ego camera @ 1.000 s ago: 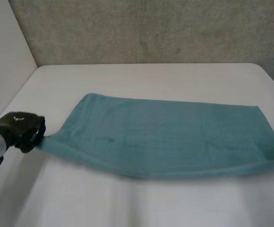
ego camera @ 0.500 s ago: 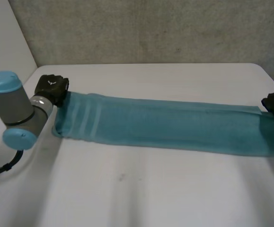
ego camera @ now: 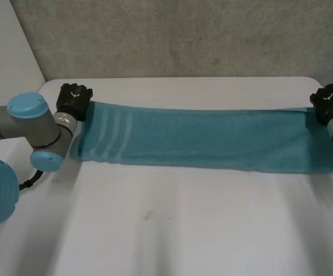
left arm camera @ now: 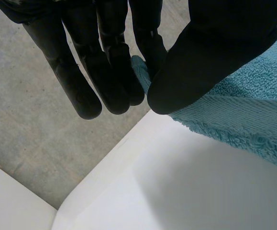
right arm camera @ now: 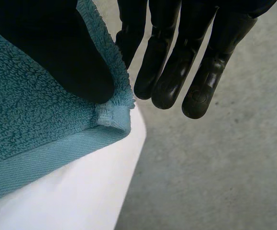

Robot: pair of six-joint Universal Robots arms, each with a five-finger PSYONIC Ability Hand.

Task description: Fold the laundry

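**Teal towel pinched at both upper corners**

The teal towel is spread as a long, narrow band across the upper middle of the head view, on the white table, and seems to be doubled lengthwise. Its upper-left corner is pinched by the left hand, the cloth being caught between thumb and fingers in that hand's wrist view. Its upper-right corner is gripped likewise by the right hand, with the hemmed corner nipped under the thumb. The towel is judged to be soft, thick terry that is light, limp and not slippery, and likely to sag wherever it is unsupported. The corners and woven hem are judged the best places for a hold, since the layers can be taken together there.
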